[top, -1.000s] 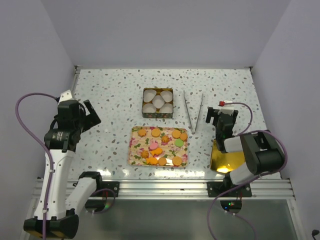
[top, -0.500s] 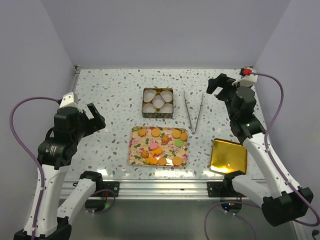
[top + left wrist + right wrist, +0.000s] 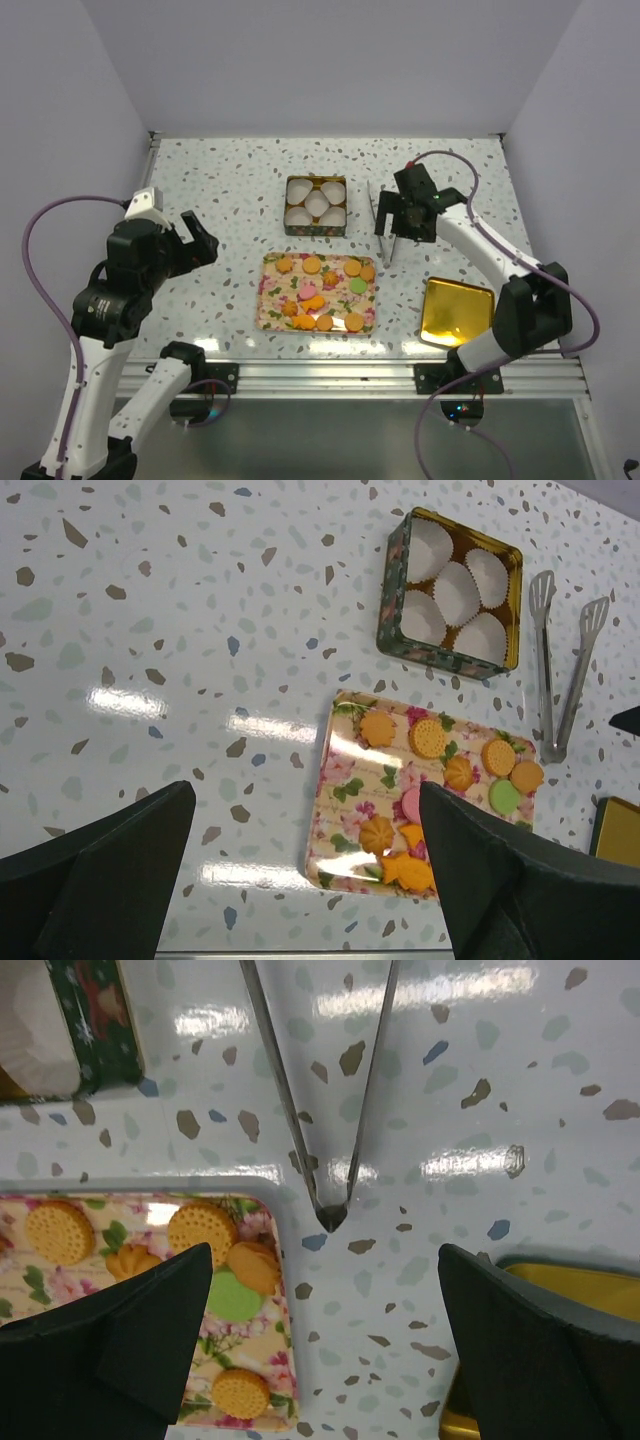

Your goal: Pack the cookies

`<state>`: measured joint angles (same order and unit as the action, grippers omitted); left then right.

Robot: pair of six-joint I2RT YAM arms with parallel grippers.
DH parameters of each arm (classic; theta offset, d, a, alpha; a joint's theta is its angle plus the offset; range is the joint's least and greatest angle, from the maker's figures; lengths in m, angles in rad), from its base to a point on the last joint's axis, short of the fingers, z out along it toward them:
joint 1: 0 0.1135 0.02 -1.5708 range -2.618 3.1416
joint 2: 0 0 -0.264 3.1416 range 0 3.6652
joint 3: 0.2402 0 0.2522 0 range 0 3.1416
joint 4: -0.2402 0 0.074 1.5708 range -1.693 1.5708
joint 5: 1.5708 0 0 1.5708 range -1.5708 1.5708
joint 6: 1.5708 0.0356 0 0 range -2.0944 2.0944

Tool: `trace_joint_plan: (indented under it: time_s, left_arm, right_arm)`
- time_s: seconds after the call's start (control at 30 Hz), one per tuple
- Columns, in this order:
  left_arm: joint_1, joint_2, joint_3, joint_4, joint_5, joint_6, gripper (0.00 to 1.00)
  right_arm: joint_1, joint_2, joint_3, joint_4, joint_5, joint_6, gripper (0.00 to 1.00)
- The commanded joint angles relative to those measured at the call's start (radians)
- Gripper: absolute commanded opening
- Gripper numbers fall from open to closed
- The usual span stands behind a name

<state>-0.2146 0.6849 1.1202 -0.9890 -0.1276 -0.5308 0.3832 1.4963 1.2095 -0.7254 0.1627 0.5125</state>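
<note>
The cookies (image 3: 312, 266) lie on a floral tray (image 3: 268, 300) at the table's near middle: mostly orange rounds, with one pink and one green. In the left wrist view the cookies (image 3: 428, 737) are spread over the same tray (image 3: 350, 780). My left gripper (image 3: 197, 240) hovers open to the left of the tray, holding nothing. My right gripper (image 3: 403, 222) hangs open above the tongs' joined end, just right of the tray's far right corner. The right wrist view shows cookies (image 3: 200, 1228) on the tray's corner (image 3: 262, 1360).
A square tin (image 3: 291, 222) holding white paper cups stands behind the tray. Metal tongs (image 3: 376, 213) lie to its right, joined end nearest me (image 3: 330, 1210). A gold lid (image 3: 458, 312) lies at the near right. Walls enclose the table on three sides.
My right arm has swung from the far right in over the tongs. My left arm has shifted slightly. Both grippers stayed open.
</note>
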Motion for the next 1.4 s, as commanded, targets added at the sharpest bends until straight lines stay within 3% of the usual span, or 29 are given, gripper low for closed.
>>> trace_joint_plan:
  time_s: [0.0, 0.67, 0.9, 1.0, 1.23, 1.37]
  left_arm:
    - [-0.012, 0.002, 0.023, 0.032, 0.026, 0.015, 1.0]
    - [-0.023, 0.08, 0.021, 0.036, -0.023, 0.049, 1.0]
    - [-0.023, 0.131, 0.018, 0.047, -0.027, 0.048, 1.0]
    - [-0.022, 0.14, 0.01, 0.055, -0.027, 0.043, 1.0]
    - [-0.022, 0.165, 0.006, 0.075, -0.017, 0.04, 1.0]
    - [-0.022, 0.162, 0.015, 0.078, -0.007, 0.041, 1.0]
  right_arm:
    - [0.01, 0.039, 0.045, -0.068, -0.061, -0.031, 0.99]
    - [-0.004, 0.475, 0.254, -0.035, 0.008, -0.069, 0.99]
    - [-0.058, 0.536, 0.277, 0.001, 0.026, -0.026, 0.98]
    - [-0.066, 0.556, 0.277, 0.021, 0.015, -0.031, 0.91]
    - [-0.064, 0.515, 0.219, 0.049, -0.008, -0.017, 0.62]
    - [-0.066, 0.472, 0.232, 0.002, 0.023, -0.037, 0.56]
